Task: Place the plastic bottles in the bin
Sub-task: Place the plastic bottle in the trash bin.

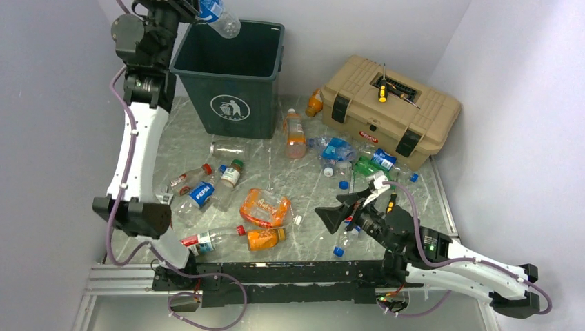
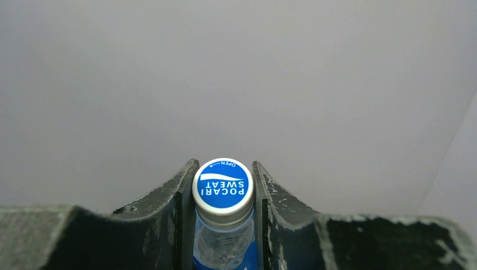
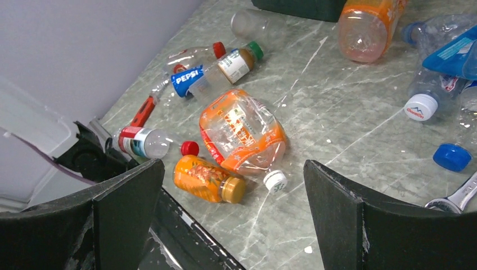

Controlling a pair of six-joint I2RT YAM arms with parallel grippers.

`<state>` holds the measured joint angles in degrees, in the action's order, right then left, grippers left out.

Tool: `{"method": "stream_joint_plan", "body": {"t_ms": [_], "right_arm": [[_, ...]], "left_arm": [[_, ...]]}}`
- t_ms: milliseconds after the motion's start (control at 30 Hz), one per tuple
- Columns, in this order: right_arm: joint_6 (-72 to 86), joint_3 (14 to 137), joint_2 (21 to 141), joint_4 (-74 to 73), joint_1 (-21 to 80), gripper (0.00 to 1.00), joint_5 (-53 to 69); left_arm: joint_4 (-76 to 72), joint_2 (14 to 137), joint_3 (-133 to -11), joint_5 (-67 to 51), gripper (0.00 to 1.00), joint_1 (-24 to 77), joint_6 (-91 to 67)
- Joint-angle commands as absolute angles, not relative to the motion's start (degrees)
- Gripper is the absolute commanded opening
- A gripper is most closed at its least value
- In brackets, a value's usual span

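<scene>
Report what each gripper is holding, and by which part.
Left gripper: a clear Pocari Sweat bottle, pinched at the neck just below its blue cap. Right gripper: open, holding nothing.

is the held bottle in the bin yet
Out: the bottle hangs above the bin rim, neck pinched between the left fingers.
</scene>
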<state>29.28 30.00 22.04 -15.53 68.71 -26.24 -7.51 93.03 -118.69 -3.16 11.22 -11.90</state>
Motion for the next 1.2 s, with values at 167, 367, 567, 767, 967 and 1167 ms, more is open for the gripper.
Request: {"method": "stream_joint_plan", "body": {"t_ms": [167,367,567,767,967,1167], "right_arm": [[28.48,29.09,21.03,-13.98,68.89,1.0,-24.57],[29.36,28.23,22.06,-14.29,68.91,1.0,-25.02],[28.96,27.99,24.19,-13.76,68.9,1.0,-25.9],[28.55,29.19,28.56,-13.03,68.91,0.99,-26.36],[28.33,29.56,31.22,-12.46,68.91,0.99,-26.92],[28.29,30.9,32.17,-14.39,68.9,1.0,-28.64]], "left_arm": [[-20.83,108.01,-123.15,-23.17,0.0,-2.01,-45.5],[-16.55,110.06,-121.5,-23.49,0.0,-1.35,-38.55],[-7.66,111.87,-122.73,-23.93,0.0,1.77,-27.81],[1.8,114.38,-126.38,-21.91,0.0,7.26,-15.92],[6.79,116.36,-126.7,-21.26,0.0,11.1,-9.54],[5.03,114.8,-120.54,-19.32,0.55,11.95,-8.15]]}}
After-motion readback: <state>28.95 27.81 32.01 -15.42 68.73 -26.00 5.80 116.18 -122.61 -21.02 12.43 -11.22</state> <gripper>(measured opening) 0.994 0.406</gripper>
